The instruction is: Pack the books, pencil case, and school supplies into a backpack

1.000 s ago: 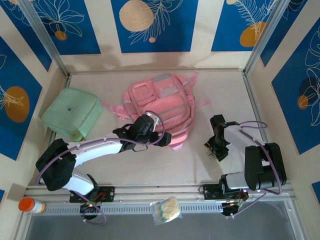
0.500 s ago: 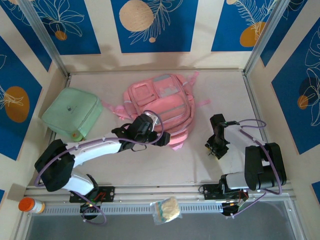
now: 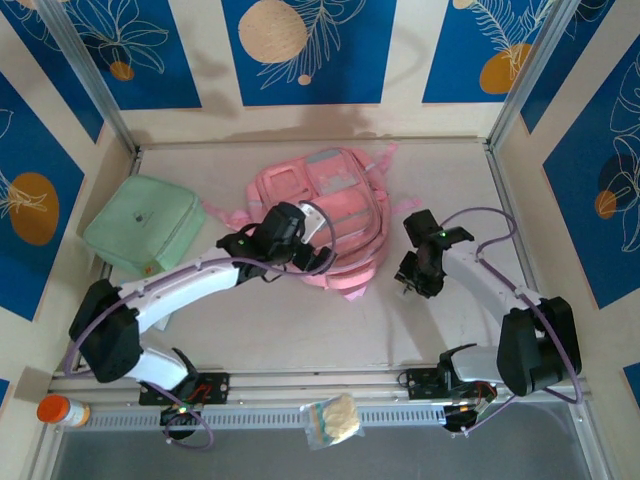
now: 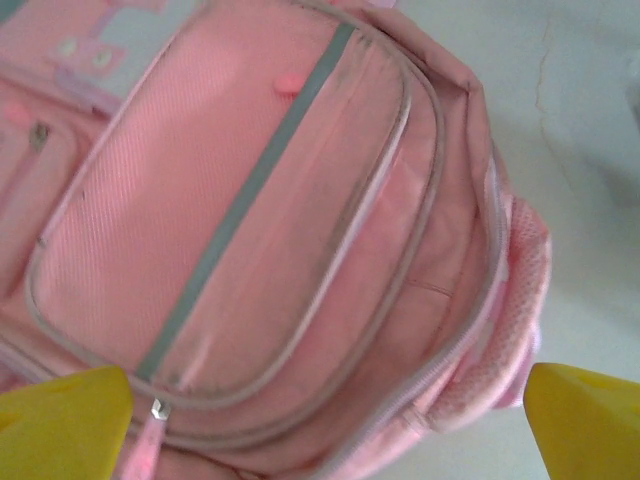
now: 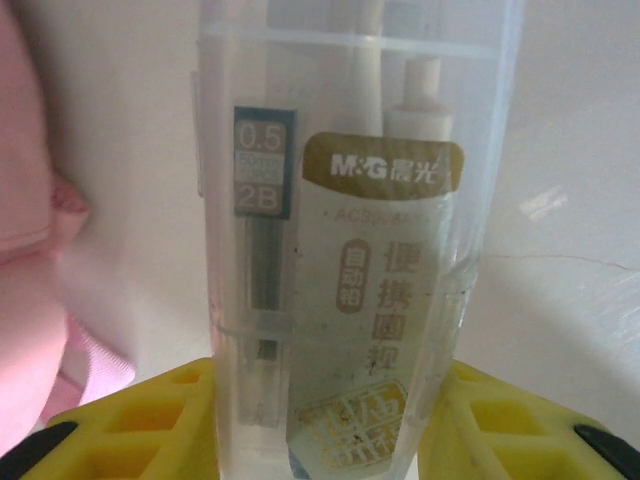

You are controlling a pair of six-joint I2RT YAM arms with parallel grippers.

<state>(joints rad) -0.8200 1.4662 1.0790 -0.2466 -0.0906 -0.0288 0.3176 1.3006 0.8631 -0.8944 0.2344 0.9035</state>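
Right wrist view: my right hand holds a clear plastic packet of stationery, clamped between its yellow fingers.

The packet carries a white label with gold print and a tube of pencil leads. Behind it is the pale surface, and the pink fabric backpack shows at the left edge. From the top camera, that hand sits just right of the backpack, which lies mid-surface. My left hand hovers over the backpack's front pocket, spread wide. A mint-green square pouch lies to the left of the backpack.
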